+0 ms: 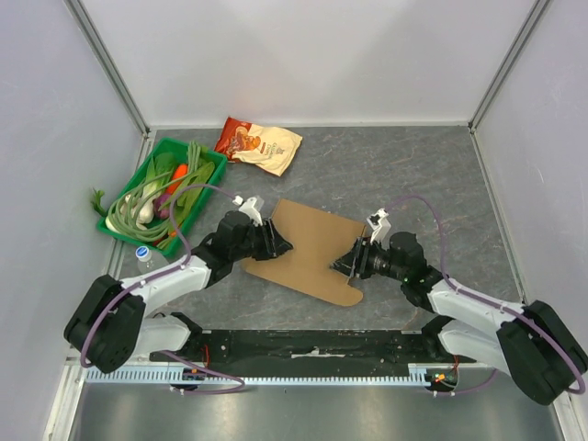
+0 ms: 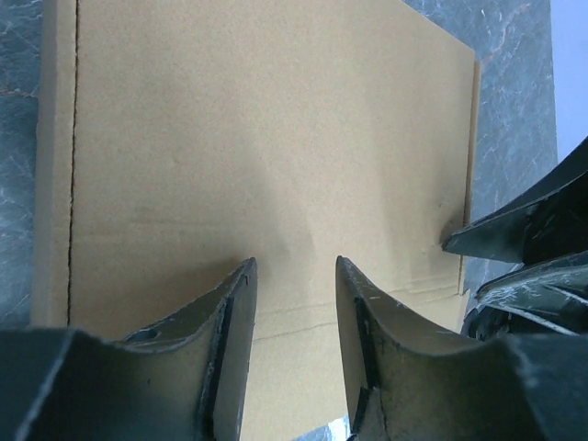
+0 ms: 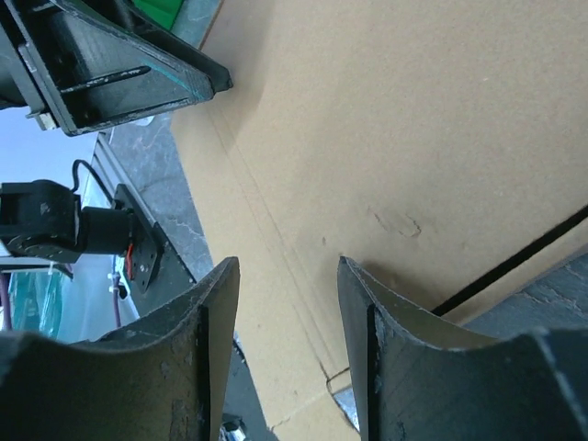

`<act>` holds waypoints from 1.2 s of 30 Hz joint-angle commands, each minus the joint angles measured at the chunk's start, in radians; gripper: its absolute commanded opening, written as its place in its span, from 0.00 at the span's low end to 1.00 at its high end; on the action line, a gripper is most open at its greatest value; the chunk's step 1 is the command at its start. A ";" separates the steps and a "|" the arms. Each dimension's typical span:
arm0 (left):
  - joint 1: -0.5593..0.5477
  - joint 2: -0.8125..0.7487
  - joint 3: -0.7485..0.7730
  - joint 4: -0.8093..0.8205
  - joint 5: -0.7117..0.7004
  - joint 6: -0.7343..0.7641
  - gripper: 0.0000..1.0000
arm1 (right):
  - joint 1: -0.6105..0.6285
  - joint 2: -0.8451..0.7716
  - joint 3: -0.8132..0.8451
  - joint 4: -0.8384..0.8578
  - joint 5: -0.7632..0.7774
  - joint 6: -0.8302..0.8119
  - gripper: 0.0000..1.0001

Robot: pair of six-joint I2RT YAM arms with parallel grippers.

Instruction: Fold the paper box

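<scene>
Grey counter carries the paper box, brown and folded up with its lid down. At its opposite edges the left tool and the right tool stand part open, gripping nothing.

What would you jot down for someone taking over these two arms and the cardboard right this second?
Left gripper: jaws apart, tips at the left side of the paper box, nothing clamped.
Right gripper: jaws apart, tips at its right side, nothing clamped.
Paper box: walls up and lid down, front flap still sticking out, in the middle of the table, between the two grippers.
Done: walls raised and lid folded over.
Left: tuck in the lid's front flap to finish closing the box.
</scene>
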 commanded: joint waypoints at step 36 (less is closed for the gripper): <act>0.299 -0.279 -0.038 -0.210 0.097 0.035 0.70 | -0.310 0.015 0.119 -0.335 -0.027 -0.165 0.36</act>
